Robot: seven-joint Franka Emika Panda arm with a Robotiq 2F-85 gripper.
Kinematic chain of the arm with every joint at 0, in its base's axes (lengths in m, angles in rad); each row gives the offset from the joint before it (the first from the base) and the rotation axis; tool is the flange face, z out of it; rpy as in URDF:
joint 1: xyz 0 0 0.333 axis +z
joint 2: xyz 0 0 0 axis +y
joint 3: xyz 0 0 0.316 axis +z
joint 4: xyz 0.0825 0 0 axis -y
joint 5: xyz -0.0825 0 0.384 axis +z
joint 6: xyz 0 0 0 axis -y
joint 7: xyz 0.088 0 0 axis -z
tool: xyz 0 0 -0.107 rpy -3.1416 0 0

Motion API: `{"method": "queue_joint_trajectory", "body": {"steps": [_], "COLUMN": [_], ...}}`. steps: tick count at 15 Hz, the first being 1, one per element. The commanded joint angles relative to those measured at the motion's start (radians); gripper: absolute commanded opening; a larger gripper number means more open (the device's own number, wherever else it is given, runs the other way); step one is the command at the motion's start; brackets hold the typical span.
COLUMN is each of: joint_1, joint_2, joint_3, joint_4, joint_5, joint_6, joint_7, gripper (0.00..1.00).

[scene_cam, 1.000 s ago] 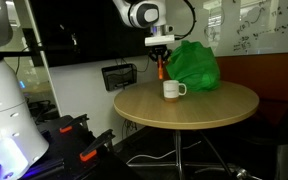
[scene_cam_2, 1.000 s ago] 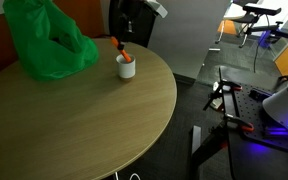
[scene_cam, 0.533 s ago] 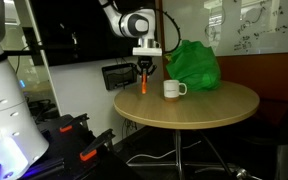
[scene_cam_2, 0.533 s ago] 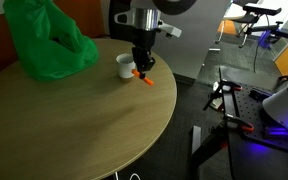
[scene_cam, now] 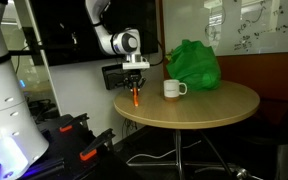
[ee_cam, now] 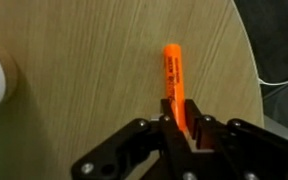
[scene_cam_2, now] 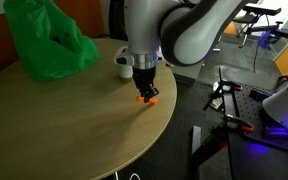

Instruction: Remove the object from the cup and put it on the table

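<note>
Table (scene_cam_2: 64,130): round, tan wood
Green bag (scene_cam_2: 44,40): far side, unmoved
Cup (scene_cam: 172,89): white, upright, beside bag
Gripper (scene_cam_2: 145,88): clamped on object; farther from cup and lower than half a second ago, near table rim
Object (ee_cam: 173,75): orange-red stick, pinched between fingers, low over tabletop

Gripper (scene_cam_2: 145,90), clamped on the object (ee_cam: 172,75), hung low over the table (scene_cam_2: 74,125) near its rim. Bare wood lay below and ahead of the fingertips. Cup (scene_cam_2: 124,67) stood off to one side, green bag (scene_cam_2: 44,40) beyond it. Open air past the rim.
</note>
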Motion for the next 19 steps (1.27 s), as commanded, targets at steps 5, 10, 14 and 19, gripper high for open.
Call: {"method": "queue_joint_trajectory", "body": {"steps": [5, 10, 14, 19], "joint_1": [0.027, -0.103, -0.214, -0.184], "joint_2": [0.009, -0.076, -0.189, -0.326], "joint_3": [-0.042, 0.043, 0.107, 0.035], "joint_4": [0.026, -0.003, -0.009, -0.038], "joint_5": [-0.146, 0.014, 0.261, 0.377], "joint_6": [-0.008, -0.013, -0.091, -0.111], "joint_7": [0.079, -0.044, -0.212, -0.294], "gripper": [0.5, 0.86, 1.0, 1.0]}}
